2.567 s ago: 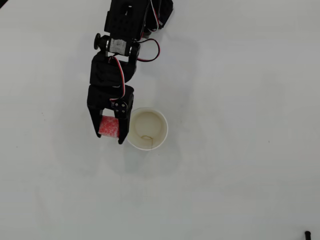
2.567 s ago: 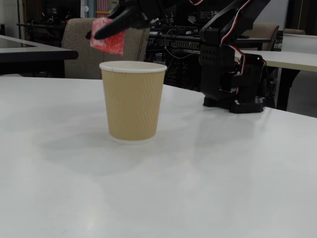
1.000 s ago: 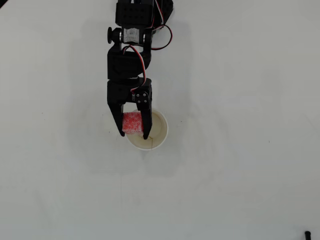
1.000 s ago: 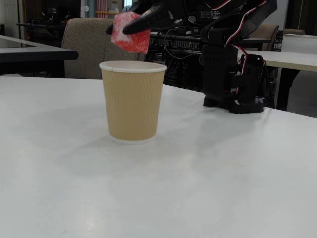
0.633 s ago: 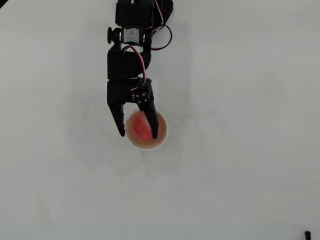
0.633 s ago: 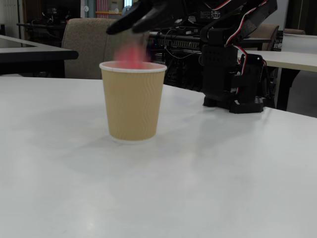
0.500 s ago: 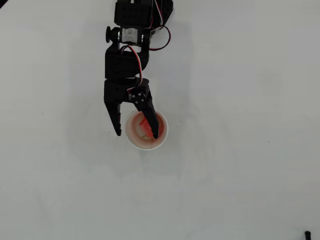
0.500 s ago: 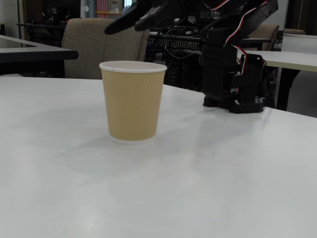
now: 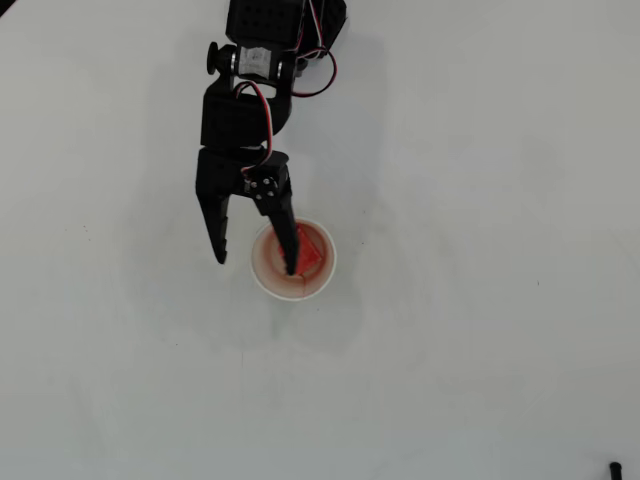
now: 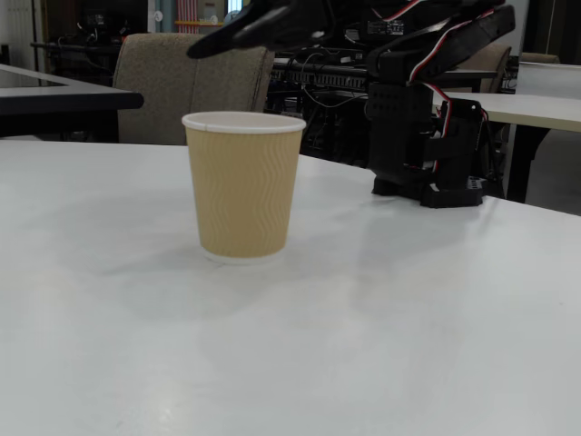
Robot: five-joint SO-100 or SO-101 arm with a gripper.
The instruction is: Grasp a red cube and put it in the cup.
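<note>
Now | arm stretched above cup (image 9: 322, 284) | pincer (image 9: 256, 262) spread, empty | red cube (image 9: 311, 255) inside cup

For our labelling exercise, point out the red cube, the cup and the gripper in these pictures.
red cube (image 9: 311, 256): overhead view, its visible top face inside the cup.
cup (image 10: 243, 195): fixed view, its ribbed brown side wall.
gripper (image 9: 255, 265): overhead view, midway between its open fingertips.

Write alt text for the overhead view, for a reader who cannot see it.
A red cube lies inside a round white paper cup standing on a plain white table. Above it, a black robot arm reaches down from the top edge, its gripper open and empty, one finger over the cup's mouth and the other to the cup's left.
</note>
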